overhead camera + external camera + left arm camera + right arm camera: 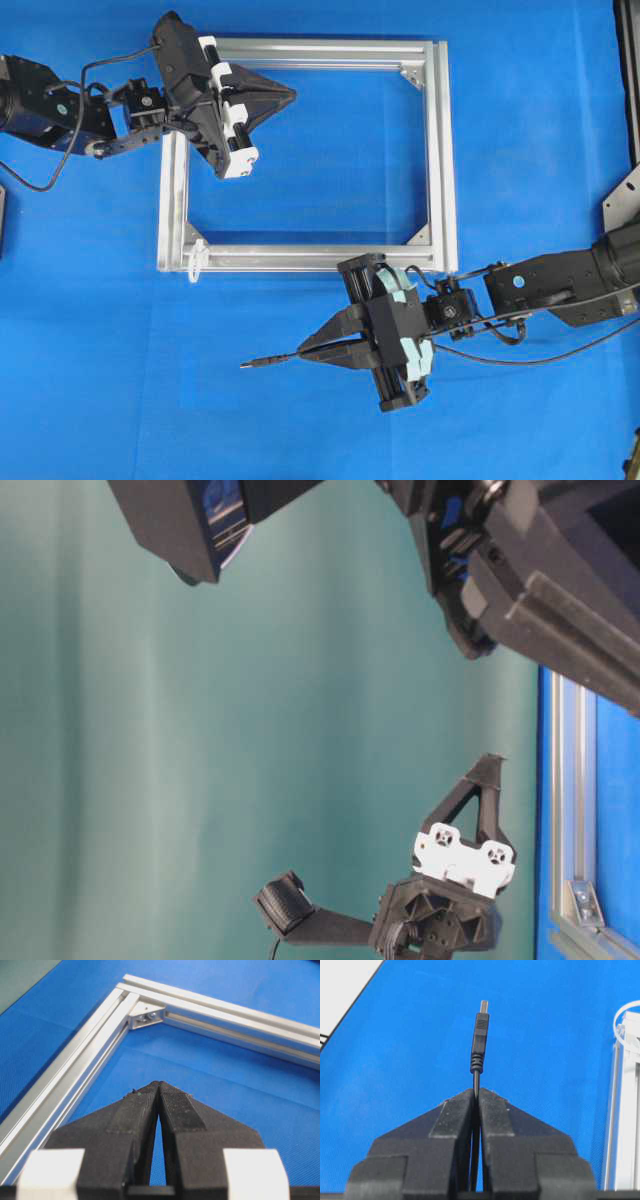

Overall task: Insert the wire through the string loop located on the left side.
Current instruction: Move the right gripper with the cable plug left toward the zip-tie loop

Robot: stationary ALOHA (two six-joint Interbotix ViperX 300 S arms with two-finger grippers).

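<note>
Right hand [318,350] is clamped on the wire [268,362], whose plug points toward the desk's left edge, its long axis running parallel to the aluminium frame [440,150]'s near rail. The string loop [197,258] hangs at the frame's near-left corner, beyond the plug and off its axis toward the frame. Left hand [285,96], fingers together and empty, lies farther away. The right wrist view alone shows the loop [626,1022] standing right of the plug [480,1035]; the overhead view alone shows both hands.
</note>
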